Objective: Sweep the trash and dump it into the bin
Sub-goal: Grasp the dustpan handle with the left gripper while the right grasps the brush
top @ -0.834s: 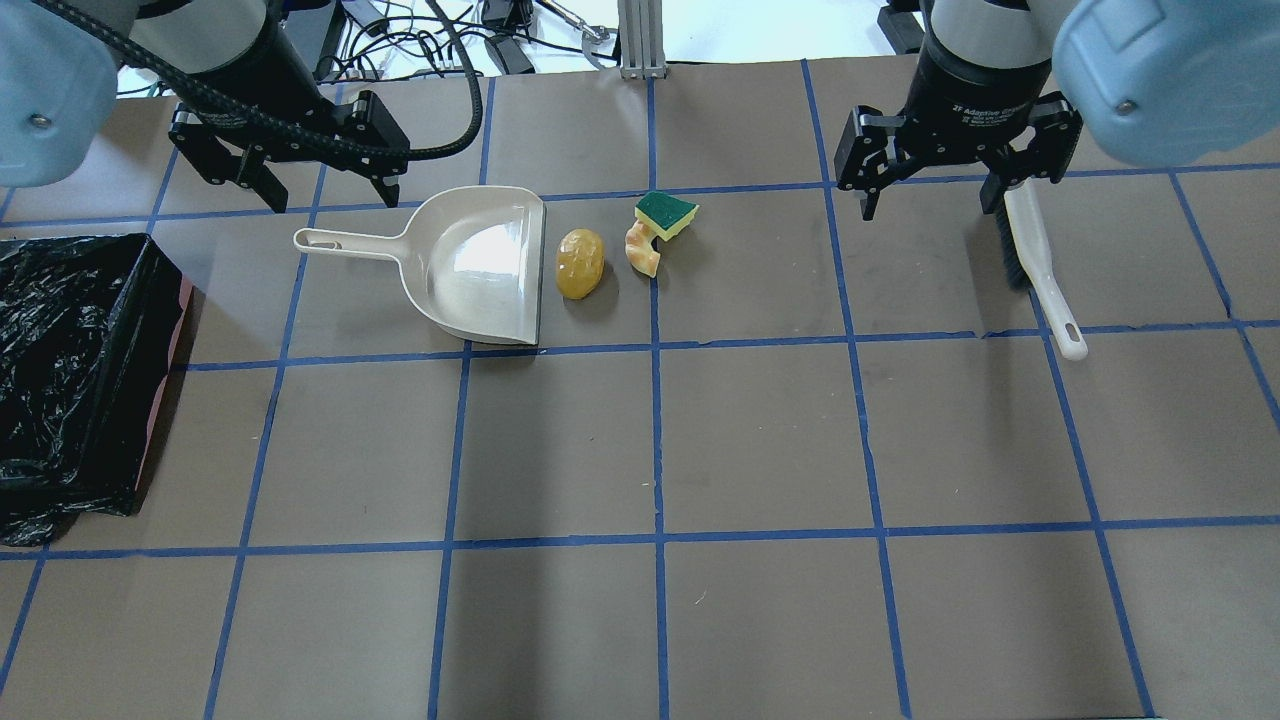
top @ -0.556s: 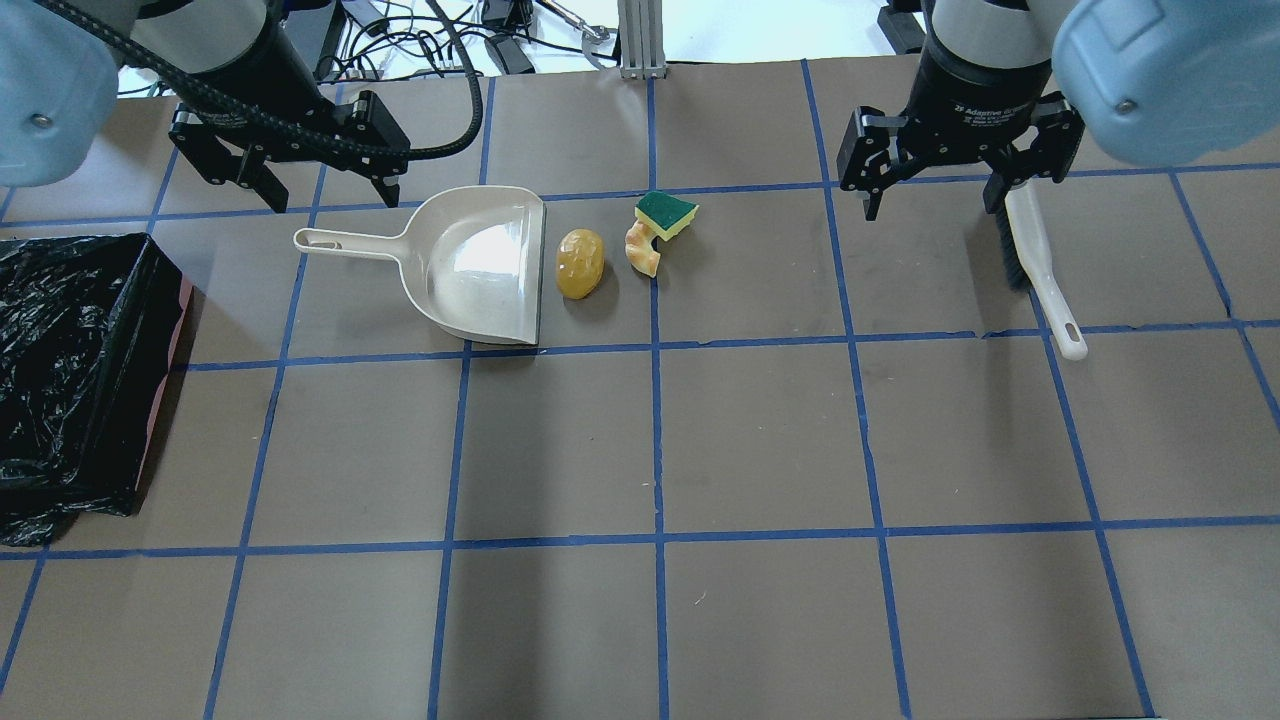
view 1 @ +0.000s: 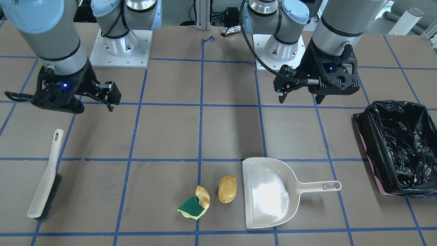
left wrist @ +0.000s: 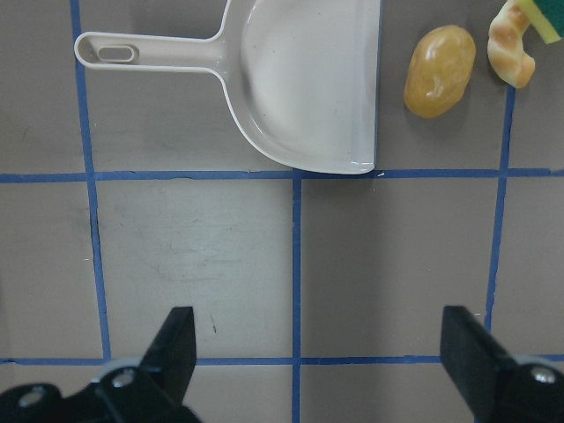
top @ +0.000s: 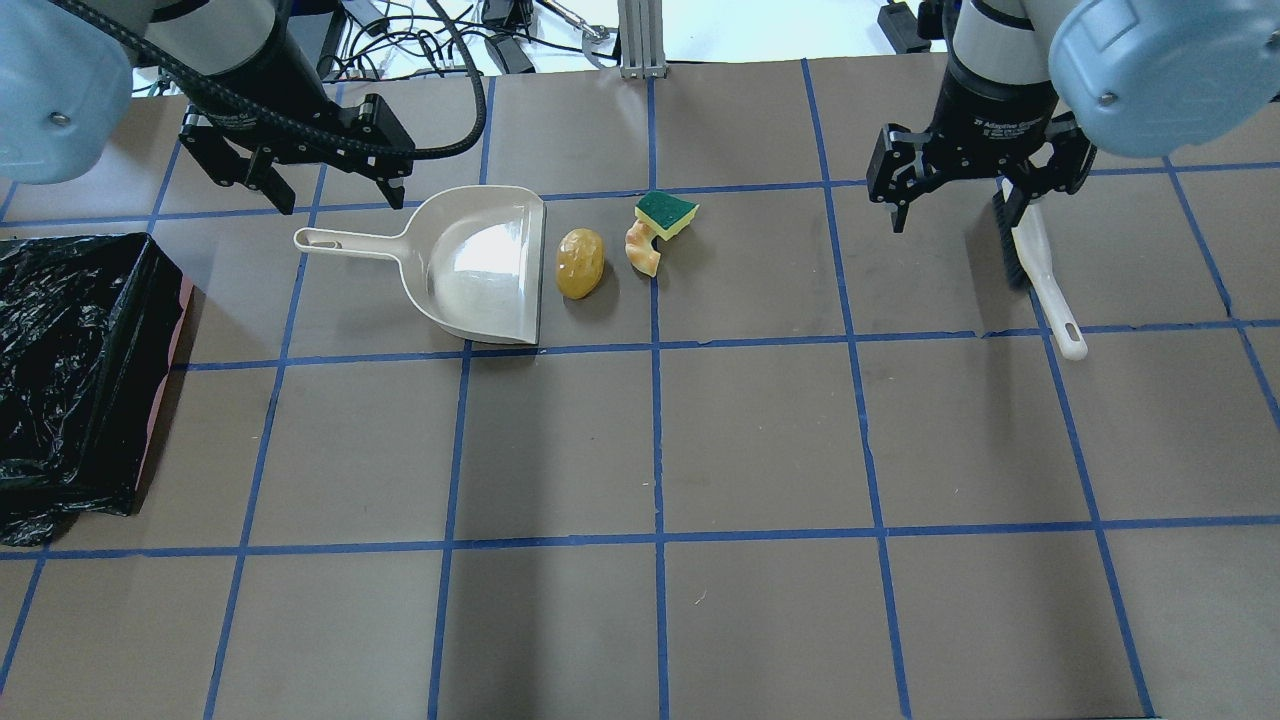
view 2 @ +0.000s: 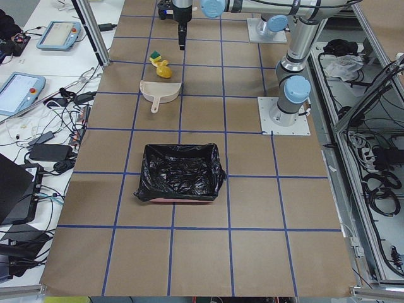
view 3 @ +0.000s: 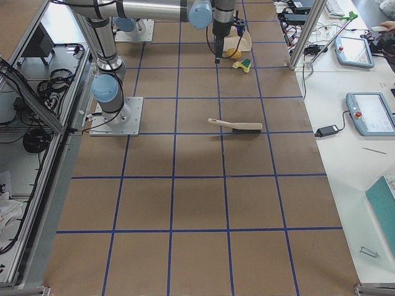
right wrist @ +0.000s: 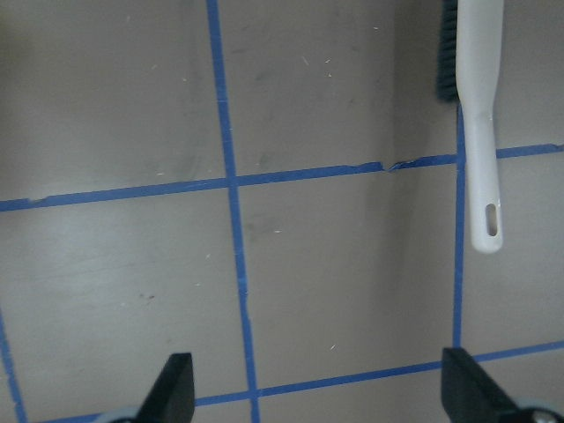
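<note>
Overhead you see three trash pieces (yellow-brown oval lump (top: 581,263), curved tan croissant-like piece (top: 643,249), green-and-yellow sponge piece (top: 667,214)) at 3 o'clock of one beige plastic dustpan (top: 480,265), one black-bagged rectangular bin (top: 70,380) at 8 o'clock, left gripper (top: 338,203) and right gripper (top: 955,215) spread empty, the latter part-hiding one beige brush (top: 1040,275) shown whole front-facing

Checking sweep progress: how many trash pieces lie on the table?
3: yellow-brown potato-like lump beside the beige dustpan; curved tan croissant-like piece beyond it; green-and-yellow sponge piece touching that. None seem hidden.

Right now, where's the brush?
In the overhead view the brush lies flat on the table's right side, next to the open right gripper, well to the right of the sponge.
</note>
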